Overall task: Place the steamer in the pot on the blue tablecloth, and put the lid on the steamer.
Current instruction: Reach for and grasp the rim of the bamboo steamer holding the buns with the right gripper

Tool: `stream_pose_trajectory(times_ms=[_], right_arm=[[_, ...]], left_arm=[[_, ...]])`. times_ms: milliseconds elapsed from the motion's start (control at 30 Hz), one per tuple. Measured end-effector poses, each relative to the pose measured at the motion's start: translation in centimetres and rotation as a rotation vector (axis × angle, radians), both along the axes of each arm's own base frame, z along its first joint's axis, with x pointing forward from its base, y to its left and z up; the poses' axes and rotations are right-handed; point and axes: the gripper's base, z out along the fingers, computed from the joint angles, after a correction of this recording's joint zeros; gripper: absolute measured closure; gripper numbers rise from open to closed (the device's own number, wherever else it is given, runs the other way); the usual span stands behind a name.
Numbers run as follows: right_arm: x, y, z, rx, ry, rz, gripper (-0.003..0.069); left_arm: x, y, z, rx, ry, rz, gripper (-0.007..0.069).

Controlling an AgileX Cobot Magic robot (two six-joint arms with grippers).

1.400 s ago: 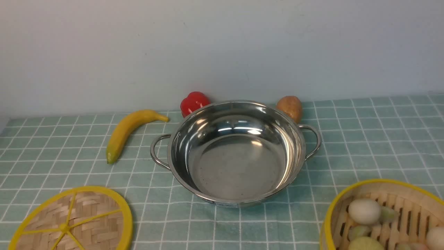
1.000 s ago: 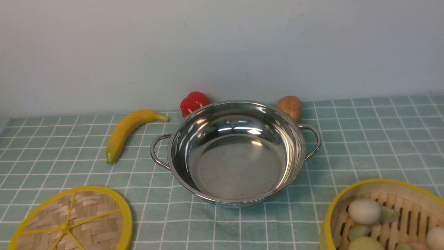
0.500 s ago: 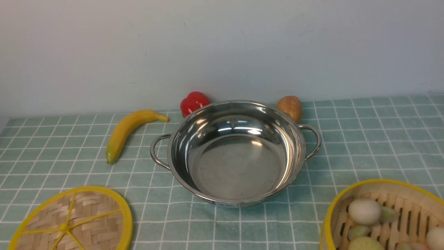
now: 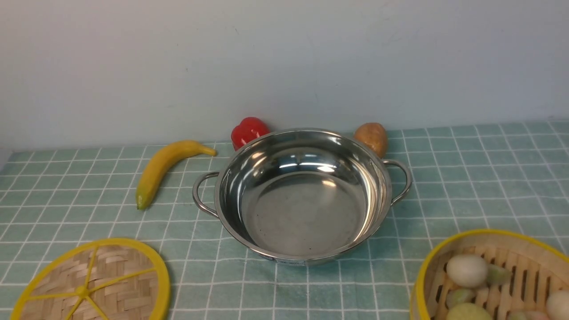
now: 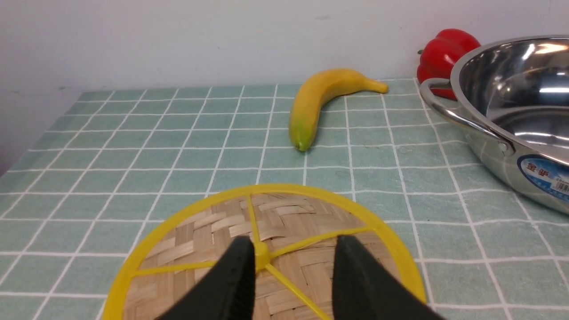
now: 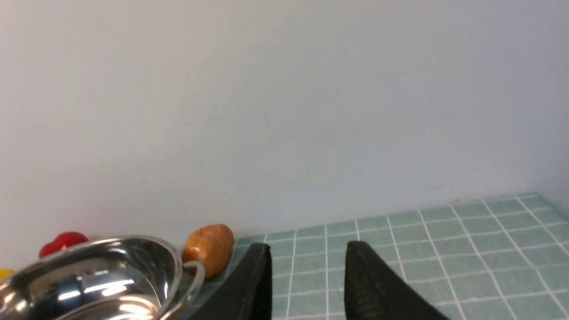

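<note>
nothing has changed against the earlier front views: the stainless-steel pot, the bamboo steamer, the woven bamboo lid, the banana, the red bell pepper and the brown potato-like item all sit where they sat, and neither arm has come into that view. for the task this means, i judge, that the work is at its very start, with both the steamer and the lid to be moved. the left gripper has its fingers parted with nothing between them, the lid showing beyond; the right gripper is likewise parted and holds nothing. as for the task's things, the steamer stands upright at four o'clock from the pot, well apart from it and cut off by the frame edge; it has a yellow rim, a pale wooden wall and a slatted floor, and carries a whitish egg-like item at its ten o'clock, with green and pale pieces around it. the lid lies flat on the blue tablecloth at eight o'clock from the pot, thick yellow rim and spokes meeting at a small knob. the pot is shiny and empty, looped handles at about nine and three o'clock. the loaded steamer should be kept level, or its contents could roll.
</note>
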Motion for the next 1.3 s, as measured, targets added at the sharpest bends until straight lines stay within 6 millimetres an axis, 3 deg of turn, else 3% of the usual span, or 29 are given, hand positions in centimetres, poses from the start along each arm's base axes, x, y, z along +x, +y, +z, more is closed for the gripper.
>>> stream_pose_trajectory(times_ms=[67, 167, 333, 533, 767, 967, 1100, 1300], right_arm=[[-0.4, 0.1, 3.1, 0.003, 0.066, 0.006, 0.0409], [-0.8, 0.3, 5.4, 0.032, 0.174, 0.027, 0.0409], [-0.4, 0.9, 7.7, 0.138, 0.204, 0.093, 0.0409], [0.0, 1.5, 7.6, 0.202, 0.254, 0.142, 0.0409], [0.3, 1.9, 7.1, 0.02, 0.373, 0.21, 0.0409], [1.8, 3.6, 7.6, -0.086, 0.435, 0.446, 0.0409], [4.7, 5.2, 6.6, -0.137, 0.559, 0.694, 0.0409], [10.1, 5.4, 4.5, -0.119, 0.757, 0.769, 0.0409]], left_arm=[[0.0, 0.0, 0.0, 0.0, 0.0, 0.0, 0.0382], [0.0, 0.0, 0.0, 0.0, 0.0, 0.0, 0.0382], [0.0, 0.0, 0.0, 0.0, 0.0, 0.0, 0.0382], [0.0, 0.0, 0.0, 0.0, 0.0, 0.0, 0.0382], [0.0, 0.0, 0.0, 0.0, 0.0, 0.0, 0.0382], [0.0, 0.0, 0.0, 0.0, 0.0, 0.0, 0.0382], [0.0, 0.0, 0.0, 0.0, 0.0, 0.0, 0.0382], [0.0, 0.0, 0.0, 0.0, 0.0, 0.0, 0.0382]])
